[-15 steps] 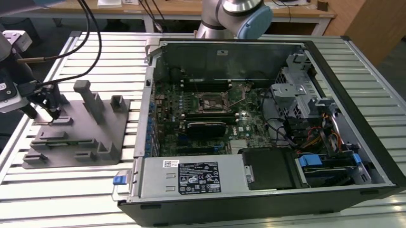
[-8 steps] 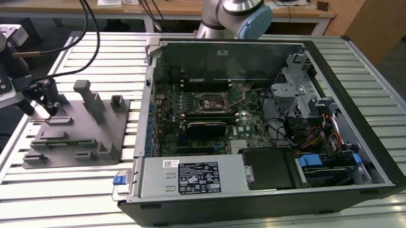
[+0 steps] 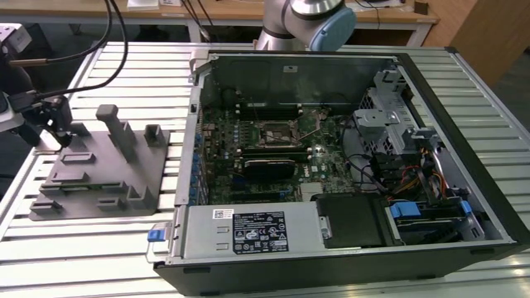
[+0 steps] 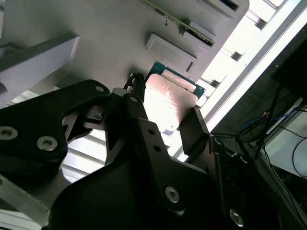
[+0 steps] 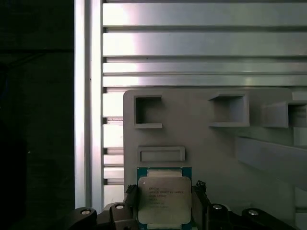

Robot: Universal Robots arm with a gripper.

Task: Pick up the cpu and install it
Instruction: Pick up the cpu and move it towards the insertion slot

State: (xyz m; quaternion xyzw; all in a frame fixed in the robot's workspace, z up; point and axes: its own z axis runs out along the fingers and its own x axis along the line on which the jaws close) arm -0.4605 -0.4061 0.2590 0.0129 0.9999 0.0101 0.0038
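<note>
Silvery cpu (image 5: 164, 203) hangs over grey tray (image 5: 216, 153), claw (image 5: 164, 192) clenched on its two sides, at exterior view's left.

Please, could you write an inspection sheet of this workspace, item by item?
Surface: slatted silver metal table, bearing a grey plastic tray with upright blocks and an open black computer case.
Job's things: small square cpu with silvery metal top held up in the gripper; black square socket frame on the case's motherboard.
Clutter: green memory module on the tray.
Grippers: black hand sits around the cpu, low over the tray.
Cables: black cables run toward the arm's wrist; coloured wires inside the case.
Surroundings: wooden desk beyond the table.
</note>
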